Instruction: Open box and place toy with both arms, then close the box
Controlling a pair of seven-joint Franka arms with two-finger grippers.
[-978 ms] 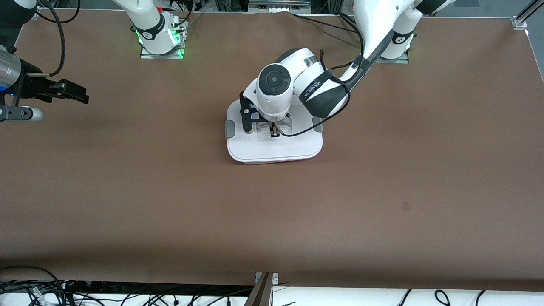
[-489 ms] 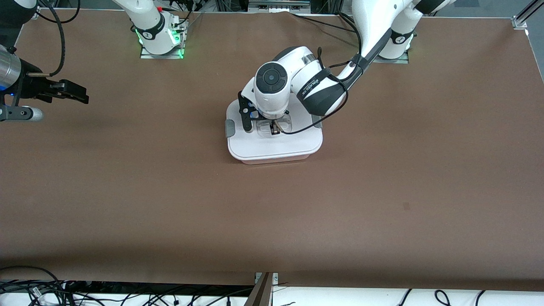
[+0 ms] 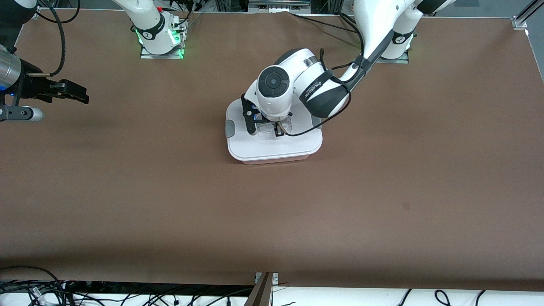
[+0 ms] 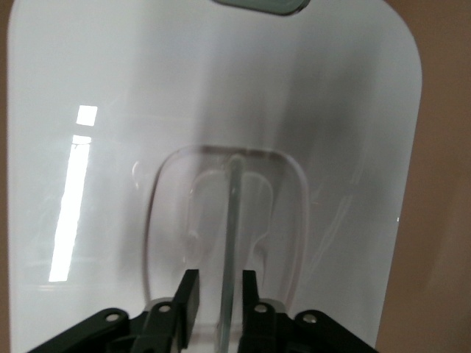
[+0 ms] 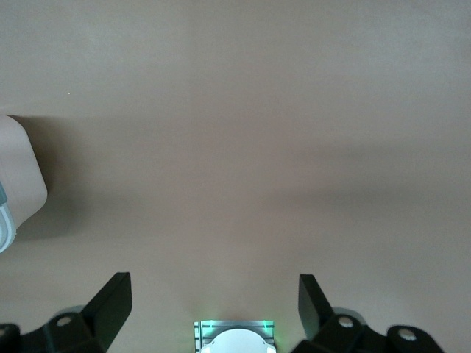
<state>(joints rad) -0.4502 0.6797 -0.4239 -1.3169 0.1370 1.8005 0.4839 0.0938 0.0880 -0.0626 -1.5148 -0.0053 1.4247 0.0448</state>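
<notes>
My left tool (image 4: 218,294) straddles the white plastic lid's clear handle (image 4: 232,220), fingers slightly apart, seemingly ungripped; lifting could drag the lid askew. Right tool (image 5: 213,301) waits wide open, empty.

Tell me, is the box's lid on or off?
On. The white lid lies flat over the box, covering its top. The left claw is at the lid's clear handle.

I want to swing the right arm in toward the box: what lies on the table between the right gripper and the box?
Nothing: only bare brown table separates the right gripper from the box, as the front view shows.
</notes>
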